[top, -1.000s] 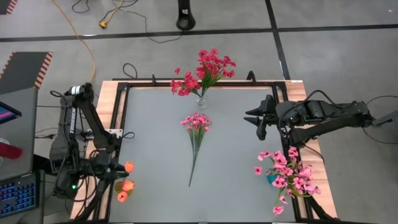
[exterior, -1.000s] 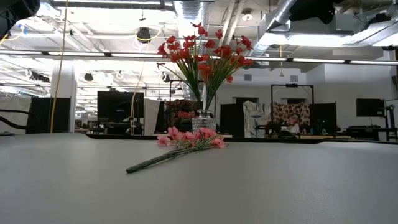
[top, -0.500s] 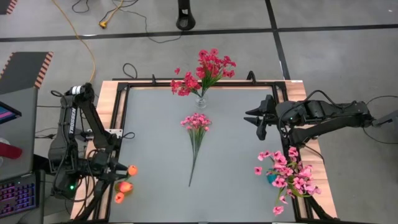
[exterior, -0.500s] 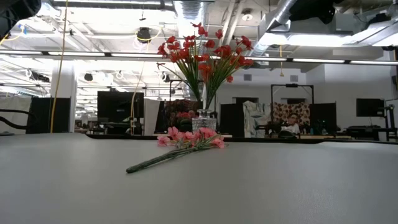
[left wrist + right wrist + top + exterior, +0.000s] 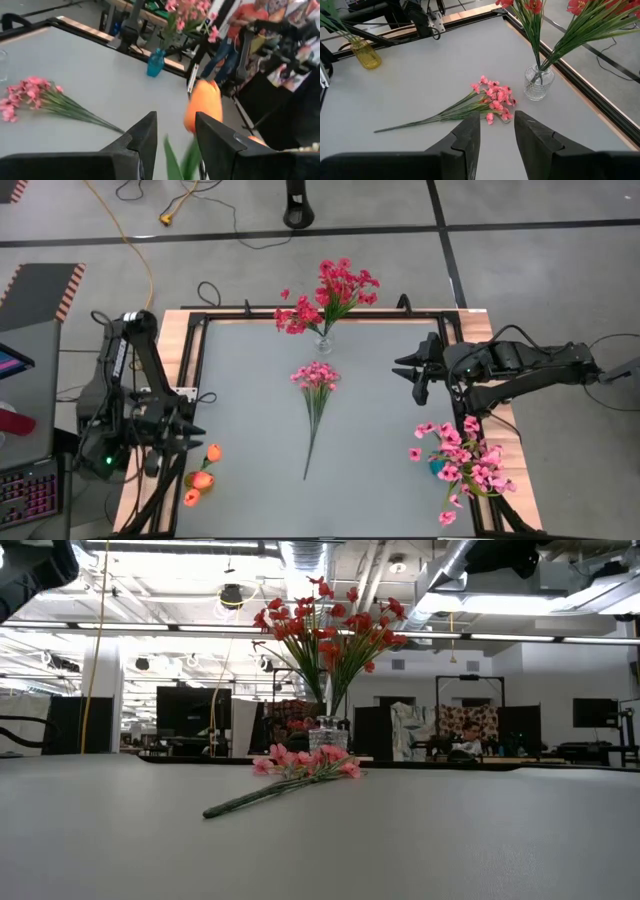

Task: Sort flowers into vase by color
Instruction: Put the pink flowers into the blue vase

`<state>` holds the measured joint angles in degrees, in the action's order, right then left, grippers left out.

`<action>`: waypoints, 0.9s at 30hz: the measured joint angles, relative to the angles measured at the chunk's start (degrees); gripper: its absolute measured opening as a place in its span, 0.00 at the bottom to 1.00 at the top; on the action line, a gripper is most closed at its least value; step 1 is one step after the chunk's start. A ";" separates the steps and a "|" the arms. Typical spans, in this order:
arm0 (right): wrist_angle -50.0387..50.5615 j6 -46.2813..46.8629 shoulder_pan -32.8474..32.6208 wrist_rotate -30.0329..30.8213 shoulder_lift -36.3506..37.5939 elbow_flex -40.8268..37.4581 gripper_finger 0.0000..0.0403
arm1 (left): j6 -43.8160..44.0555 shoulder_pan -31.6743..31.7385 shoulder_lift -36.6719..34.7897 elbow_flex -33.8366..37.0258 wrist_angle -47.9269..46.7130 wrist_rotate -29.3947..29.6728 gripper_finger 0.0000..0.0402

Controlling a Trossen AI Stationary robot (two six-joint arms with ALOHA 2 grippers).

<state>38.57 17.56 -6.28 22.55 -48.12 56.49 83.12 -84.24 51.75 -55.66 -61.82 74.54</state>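
A pink spray (image 5: pixel 316 380) lies flat mid-table, just in front of the glass vase (image 5: pixel 323 343) of red flowers (image 5: pixel 335 292). The left gripper (image 5: pixel 170 442), fingers parted and empty, hovers beside orange buds (image 5: pixel 201 478). The right gripper (image 5: pixel 415 375), parted and empty, waits at the right edge.

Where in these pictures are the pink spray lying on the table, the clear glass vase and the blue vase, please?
pink spray (image 5: pixel 316 374): high view, on its flower head.
clear glass vase (image 5: pixel 538 83): right wrist view, on its glass body.
blue vase (image 5: pixel 155 63): left wrist view, on its body.
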 joint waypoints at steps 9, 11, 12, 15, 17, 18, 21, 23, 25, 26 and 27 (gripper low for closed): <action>0.00 0.00 0.00 0.01 0.01 0.00 0.37 | -15.42 12.06 -6.16 0.00 9.67 -0.26 0.23; 0.00 0.00 0.00 0.01 0.02 0.00 0.37 | -23.79 17.05 -6.39 0.00 16.48 -3.31 0.21; 0.00 -0.01 0.00 0.01 0.00 0.00 0.37 | -28.62 19.75 -6.33 0.00 20.41 -5.84 0.20; 0.00 -0.02 0.02 0.02 0.00 0.00 0.37 | -44.58 28.56 -5.09 0.00 34.07 -16.09 0.17; 0.00 -0.01 0.01 0.00 0.02 0.00 0.37 | -55.51 34.61 -3.75 0.00 41.85 -22.93 0.16; 0.00 -0.02 0.00 0.00 0.02 0.00 0.37 | -60.08 37.47 -3.18 0.00 45.14 -26.29 0.15; 0.00 0.00 0.00 0.02 0.02 0.00 0.37 | -68.34 45.19 -2.37 0.00 51.47 -35.01 0.13; 0.00 -0.02 0.00 0.00 0.00 0.00 0.37 | -70.45 50.52 -2.05 0.00 52.11 -39.70 0.12; 0.00 -0.02 0.00 0.00 0.02 0.00 0.37 | -70.40 55.37 -1.93 0.00 51.13 -43.60 0.11; 0.00 -0.02 0.00 0.00 0.00 0.00 0.37 | -70.05 57.64 -1.93 0.00 50.24 -45.54 0.10; 0.00 0.00 0.01 0.01 0.02 0.00 0.37 | -70.02 59.75 -1.96 0.00 49.42 -47.25 0.10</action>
<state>38.57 17.56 -6.27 22.55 -48.10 56.49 13.10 -24.49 49.79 -55.66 -12.40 27.28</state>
